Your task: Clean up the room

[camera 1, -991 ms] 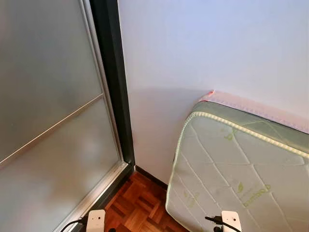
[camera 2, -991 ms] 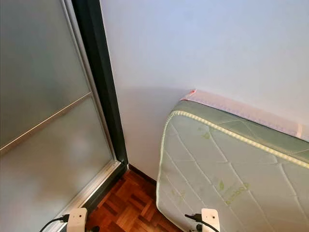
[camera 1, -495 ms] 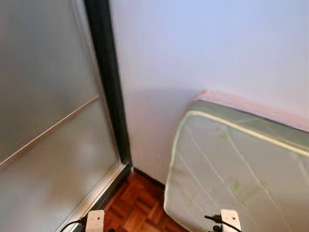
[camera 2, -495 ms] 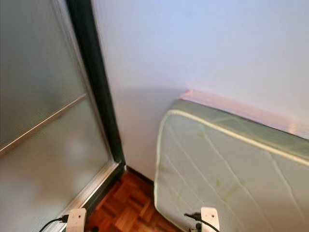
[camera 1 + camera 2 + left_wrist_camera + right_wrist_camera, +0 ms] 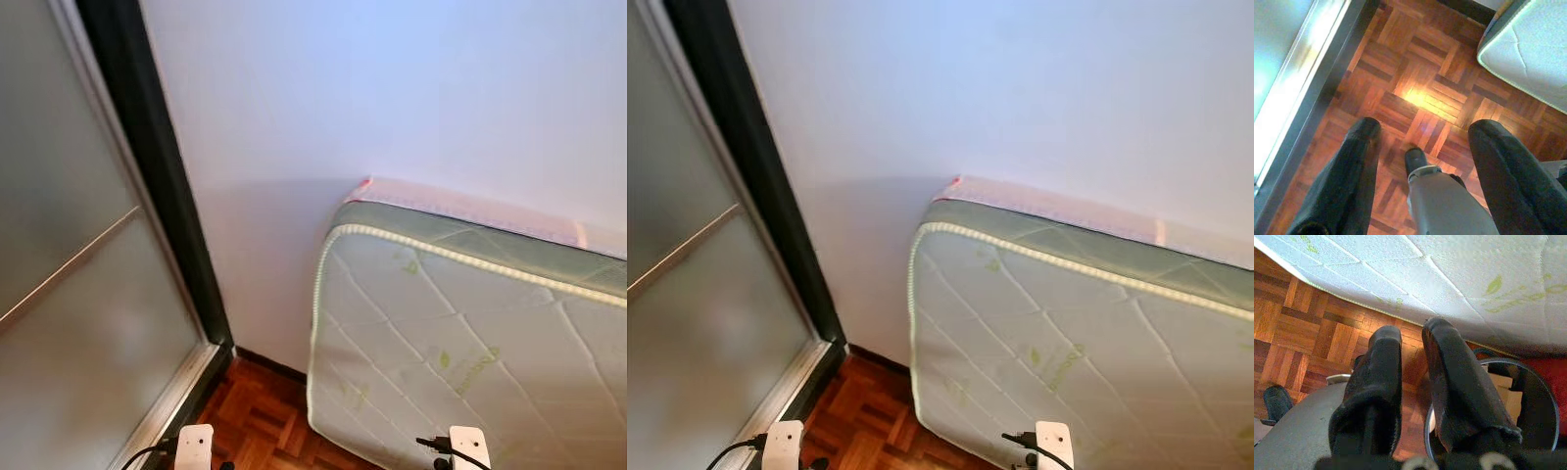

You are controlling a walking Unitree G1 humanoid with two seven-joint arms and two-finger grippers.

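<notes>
A mattress (image 5: 460, 352) leans against the wall (image 5: 392, 98). Left gripper (image 5: 1422, 142) hangs spread over parquet floor (image 5: 1415, 73); right gripper (image 5: 1410, 350) looks nearly closed, empty.

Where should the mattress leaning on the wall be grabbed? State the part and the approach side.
Probably take the mattress by its free upright side edge, below the rounded top corner, coming from the robot's left through the gap beside the sliding door. The quilted face is too broad to pinch, and the top leans on the wall.
</notes>
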